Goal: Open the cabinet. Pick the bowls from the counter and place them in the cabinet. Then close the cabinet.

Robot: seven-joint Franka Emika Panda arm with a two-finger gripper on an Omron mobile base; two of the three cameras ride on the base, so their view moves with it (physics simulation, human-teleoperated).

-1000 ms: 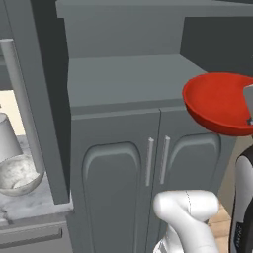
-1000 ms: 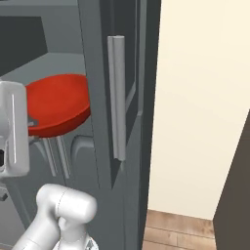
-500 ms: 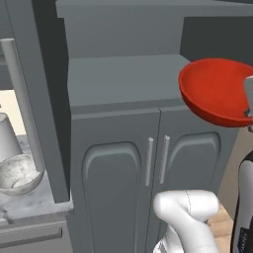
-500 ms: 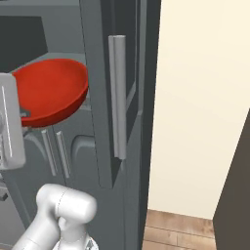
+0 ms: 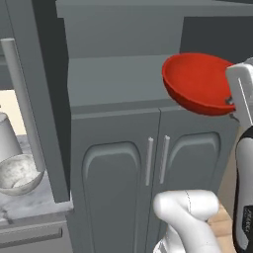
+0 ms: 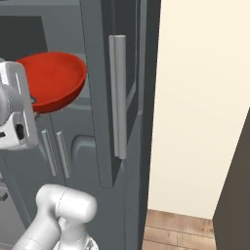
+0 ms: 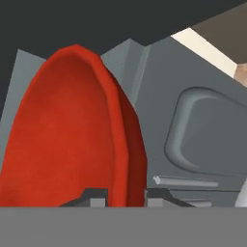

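Cabinet (image 5: 118,79) stands open, shelf bare; its right door (image 6: 117,93) is swung out with the bar handle facing the right camera. Counter (image 5: 29,202) at lower left carries the marbled bowl (image 5: 17,173), untouched. Red bowl (image 5: 200,81) has risen and shifted left over the last second and now hangs tilted at shelf height, just in front of the opening; judged ready for insertion. End effector (image 7: 126,197) is closed on the red bowl's rim. Fingertips are mostly cut off at frame bottom; bowl-to-shelf clearance is unclear.
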